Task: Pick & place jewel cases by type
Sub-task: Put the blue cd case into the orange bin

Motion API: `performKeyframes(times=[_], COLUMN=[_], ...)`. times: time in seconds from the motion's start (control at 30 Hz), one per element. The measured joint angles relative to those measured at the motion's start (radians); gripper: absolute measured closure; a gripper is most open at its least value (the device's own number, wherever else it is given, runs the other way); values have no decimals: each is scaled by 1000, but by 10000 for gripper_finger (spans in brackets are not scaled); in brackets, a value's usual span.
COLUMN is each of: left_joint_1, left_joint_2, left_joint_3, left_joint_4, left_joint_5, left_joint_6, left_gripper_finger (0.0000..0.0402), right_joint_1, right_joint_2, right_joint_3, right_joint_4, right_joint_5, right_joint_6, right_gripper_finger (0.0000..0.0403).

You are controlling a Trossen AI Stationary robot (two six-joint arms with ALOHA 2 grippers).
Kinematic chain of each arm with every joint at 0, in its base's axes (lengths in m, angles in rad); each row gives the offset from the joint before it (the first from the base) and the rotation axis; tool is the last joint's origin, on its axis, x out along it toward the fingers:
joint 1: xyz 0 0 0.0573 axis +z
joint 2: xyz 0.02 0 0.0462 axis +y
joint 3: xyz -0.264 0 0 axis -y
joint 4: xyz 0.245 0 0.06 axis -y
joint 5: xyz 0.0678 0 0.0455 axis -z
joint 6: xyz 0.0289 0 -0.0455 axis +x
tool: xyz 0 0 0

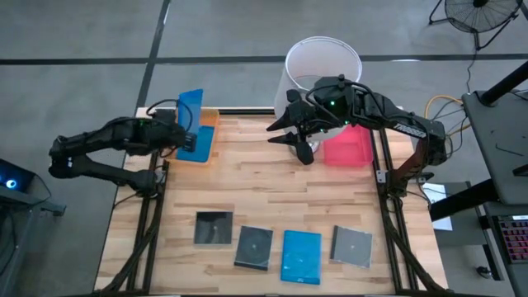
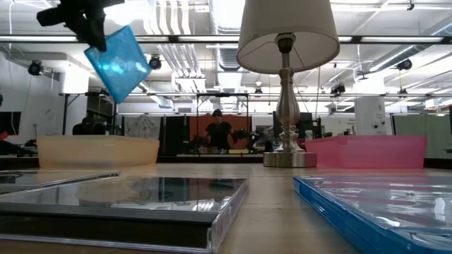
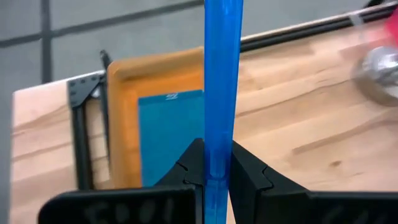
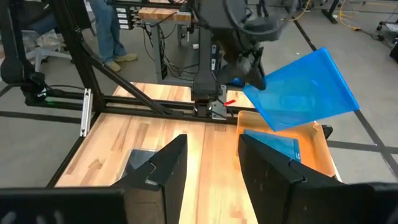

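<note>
The left end effector [image 3: 217, 180] is clamped on a blue jewel case [image 1: 189, 111], held up on its edge. Right below sits the orange tray [image 3: 121, 124]. I think it should go down slowly, then let go. The right end effector [image 4: 211, 168] waits with its fingers apart.

Three jewel cases are bright blue: one held aloft [image 1: 190, 111], one in the orange tray, one lying on the pale wood counter [image 1: 247, 186] at [image 1: 301, 256]. Three square cases [image 1: 214, 228] are dark grey. The trays are translucent orange [image 1: 207, 124] and pink [image 1: 347, 147]; the lampshade [image 1: 322, 62] is white.
</note>
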Motion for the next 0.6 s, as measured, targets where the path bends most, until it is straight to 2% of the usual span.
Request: performKeyframes(times=[0.3,0.6], left_joint_1=[156,228], left_joint_2=[90,207], left_joint_3=[-2,-2], left_joint_4=[-53,-75], left_joint_5=[104,150], left_joint_6=[114,147], left_gripper_finger=[388,388], right_joint_1=[0,0], right_joint_2=[0,0], right_joint_3=[0,0], right_joint_4=[-4,-6], right_joint_5=[0,0], right_joint_6=[-2,-8], right_gripper_finger=[274,272])
